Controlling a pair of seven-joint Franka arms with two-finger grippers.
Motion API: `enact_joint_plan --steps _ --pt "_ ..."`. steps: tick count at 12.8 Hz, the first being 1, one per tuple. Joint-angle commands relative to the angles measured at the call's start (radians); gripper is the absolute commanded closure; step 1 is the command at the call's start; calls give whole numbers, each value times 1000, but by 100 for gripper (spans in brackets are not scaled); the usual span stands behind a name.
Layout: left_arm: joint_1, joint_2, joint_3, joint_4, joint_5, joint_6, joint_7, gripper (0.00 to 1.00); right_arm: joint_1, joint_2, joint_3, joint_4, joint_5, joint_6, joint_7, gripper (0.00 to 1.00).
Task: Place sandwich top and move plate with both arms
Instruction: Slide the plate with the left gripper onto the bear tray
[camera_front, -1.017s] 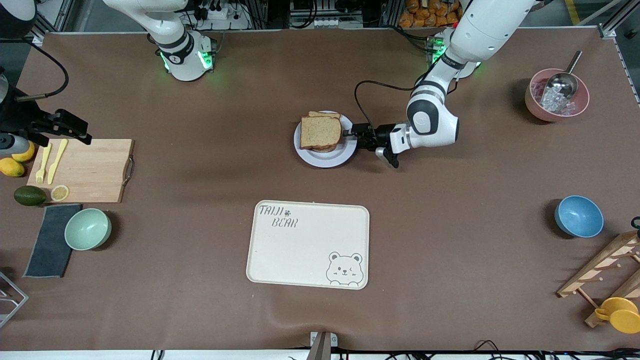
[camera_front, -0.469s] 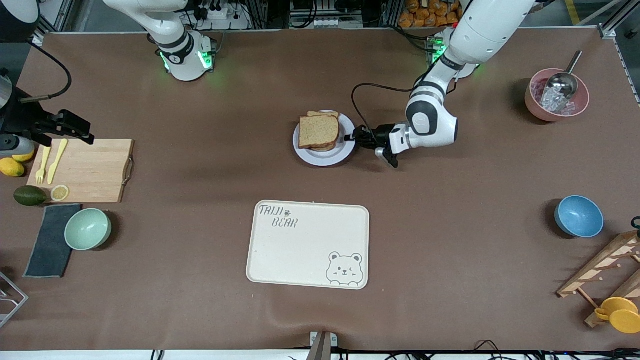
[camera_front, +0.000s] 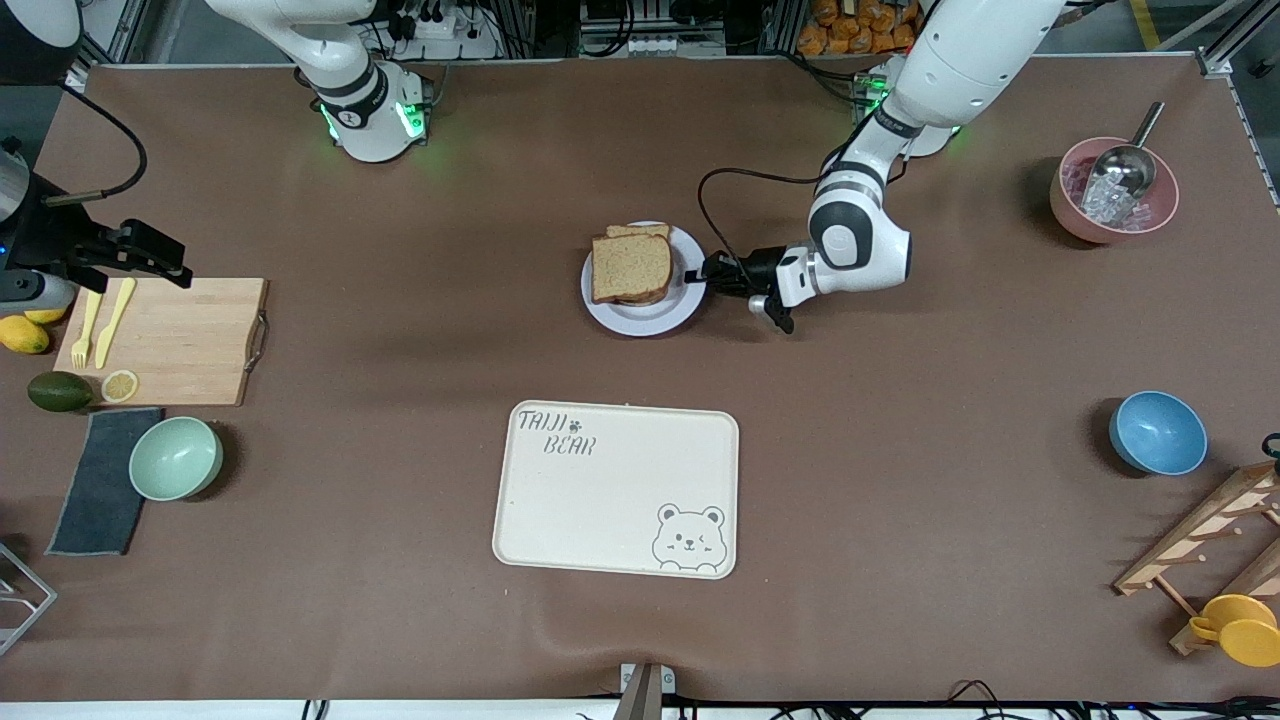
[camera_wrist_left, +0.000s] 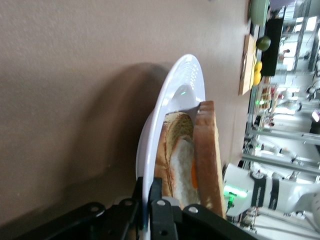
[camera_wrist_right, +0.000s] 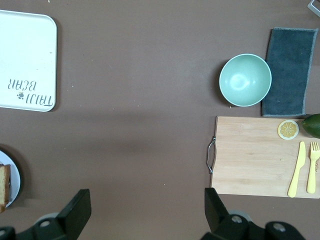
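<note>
The small round pale lavender-grey plate (camera_front: 646, 306) is gripped at its rim by the left end effector (camera_front: 703, 274), whose black fingers (camera_wrist_left: 156, 212) are closed on the edge nearest the left arm's end of the brown worktop (camera_front: 900, 480). On the plate lies the sandwich, and the sandwich top (camera_front: 630, 267), a speckled tan wholemeal slice with a darker brown crust, is seen resting flat on the stack; in the left wrist view an egg-bearing lower slice (camera_wrist_left: 176, 155) is seen under it. Compared with one second ago, the plate and sandwich are found shifted slightly toward the right arm's end of the worktop, the left end effector having moved with them, and its fingers, then parted around the rim, are now shut on it. The right end effector (camera_wrist_right: 145, 210) is held open in the air over the bare worktop beside the light wooden cutting board (camera_front: 170, 340), little changed in place. The cream rectangular tray with a bear drawing (camera_front: 610, 500) is left unmoved, nearer the front camera than the plate.
</note>
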Motion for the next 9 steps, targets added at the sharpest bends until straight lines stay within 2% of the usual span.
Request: enact_joint_plan --steps 1,6,9 --pt "13 2 -9 24 -98 -20 32 100 10 -12 -8 -13 16 -4 -4 0" --pt "26 -19 -9 75 -236 -48 32 100 8 -12 -8 -13 16 -6 -4 0" --pt "28 4 -3 165 -317 -46 20 100 8 -12 -8 -13 16 -9 -4 0"
